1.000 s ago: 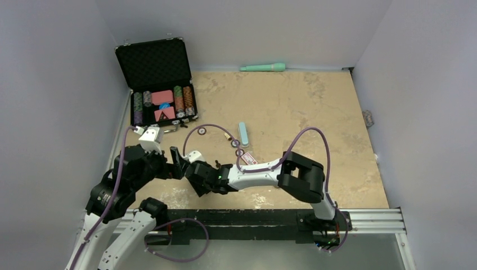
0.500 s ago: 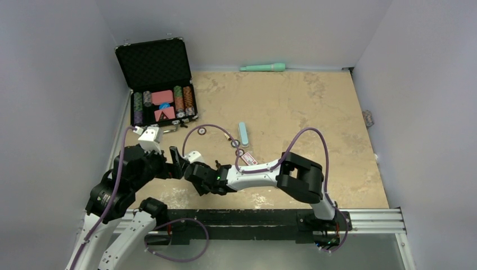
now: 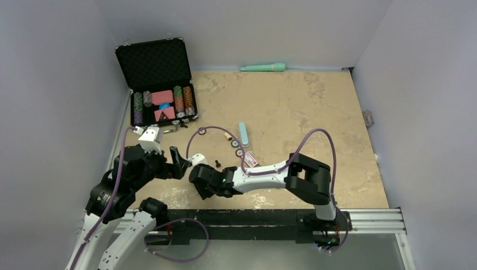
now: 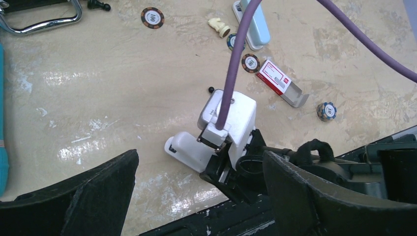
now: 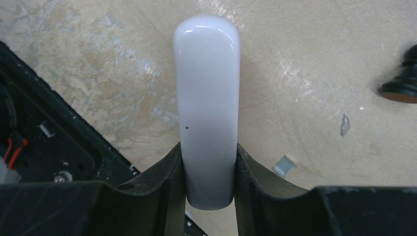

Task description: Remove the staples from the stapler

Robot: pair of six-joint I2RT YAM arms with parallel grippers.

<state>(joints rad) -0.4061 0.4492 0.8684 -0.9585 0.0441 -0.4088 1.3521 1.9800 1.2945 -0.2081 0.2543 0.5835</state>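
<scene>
The right gripper (image 5: 209, 153) is clenched on the glossy white rounded stapler (image 5: 206, 88), its two black fingers (image 5: 169, 169) pressed against the stapler's sides near one end. That gripped end is plainly visible between the pads. The stapler's long axis runs straight out from the gripper, its free rounded end pointing away, toward the far-left of the tan mottled table (image 3: 292, 107) in the overhead view. It sits at the near-left part of the table, just beside the left gripper (image 4: 200, 157). The left gripper's fingers are spread wide and grasp nothing; its wrist view frames the stapler between them. There, the right arm's white wrist housing (image 4: 231, 115) and purple cable (image 4: 241, 54) cover most of the stapler, leaving only a short white end showing. Whether the stapler touches the table, or whether its magazine is open, cannot be told. In the right wrist view a black chess pawn (image 5: 401, 78) stands near on the right, cut off by the frame edge, and in the left one a small red-and-white cardboard box (image 4: 275, 78) lies farther out.
</scene>
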